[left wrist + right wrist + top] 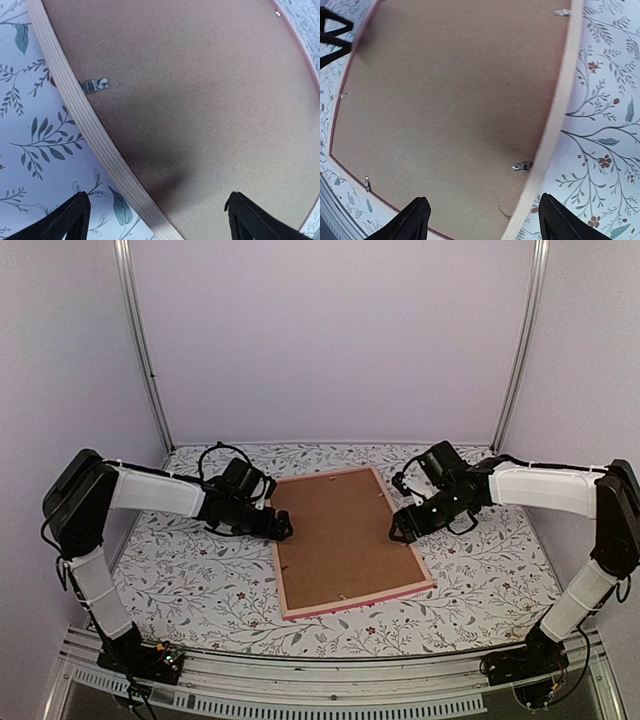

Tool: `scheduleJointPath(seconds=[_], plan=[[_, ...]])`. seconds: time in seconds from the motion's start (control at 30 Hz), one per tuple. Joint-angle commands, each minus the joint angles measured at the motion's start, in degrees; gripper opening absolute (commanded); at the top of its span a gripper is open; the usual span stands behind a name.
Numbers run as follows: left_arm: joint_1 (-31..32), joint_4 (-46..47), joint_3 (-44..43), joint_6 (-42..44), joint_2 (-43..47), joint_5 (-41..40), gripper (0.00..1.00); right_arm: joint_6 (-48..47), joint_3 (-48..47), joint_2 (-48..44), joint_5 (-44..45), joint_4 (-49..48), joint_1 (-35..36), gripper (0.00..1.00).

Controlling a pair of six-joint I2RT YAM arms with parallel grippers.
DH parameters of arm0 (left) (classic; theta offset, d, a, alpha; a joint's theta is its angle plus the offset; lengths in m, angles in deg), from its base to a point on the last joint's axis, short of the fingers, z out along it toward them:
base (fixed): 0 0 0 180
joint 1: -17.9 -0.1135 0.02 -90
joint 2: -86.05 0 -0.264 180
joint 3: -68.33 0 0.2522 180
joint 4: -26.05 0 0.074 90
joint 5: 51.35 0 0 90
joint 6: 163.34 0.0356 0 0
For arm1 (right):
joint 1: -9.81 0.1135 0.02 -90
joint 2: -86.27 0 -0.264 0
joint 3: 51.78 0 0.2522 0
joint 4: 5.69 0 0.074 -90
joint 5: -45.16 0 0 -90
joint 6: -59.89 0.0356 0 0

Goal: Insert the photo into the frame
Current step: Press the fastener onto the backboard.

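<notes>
Where floral tablecloth (200,580) meets lilac walls (330,340), frame (357,600) lies face-down — L fingers (70,220) & R fingers (415,220) apart.

Top view's bright and evenly lit, soft shadows, no glare. Both wrist views are fisheye-ish, so the frame (95,135) bows into a curve, and the left one has a soft dark shadow on the board (165,165), lower middle.

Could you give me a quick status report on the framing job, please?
Left gripper, right gripper open, over opposite side rails. Thin-railed pink rectangular frame face down, brown backing board seated. Photo not visible. Nothing obstructing.
</notes>
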Motion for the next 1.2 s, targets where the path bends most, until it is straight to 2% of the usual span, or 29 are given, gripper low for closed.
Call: scheduleJointPath(seconds=[0.0, 0.3, 0.5, 0.77, 1.17], plan=[[-1.3, 1.2, -0.6, -0.9, -2.0, 0.7, 0.95, 0.7, 1.8, -3.1, 0.9, -3.5, 5.6, 0.77], [-1.6, 1.2, -1.3, -0.4, -3.6, 1.9, 0.71, -1.4, -1.8, 1.5, 5.7, -3.9, 18.0, 0.75], [-1.6, 1.3, -1.2, -0.2, -4.4, 2.7, 0.58, -2.6, -5.2, 6.3, 7.9, -2.8, 23.2, 0.74], [-1.6, 1.0, -1.6, 0.3, -5.1, 2.7, 0.47, -4.5, -7.1, 10.1, 12.5, -1.8, 28.1, 0.72], [-1.9, 0.8, -2.2, 0.6, -6.0, 3.4, 0.4, -7.2, -9.2, 14.2, 19.0, 0.9, 31.3, 0.7]])
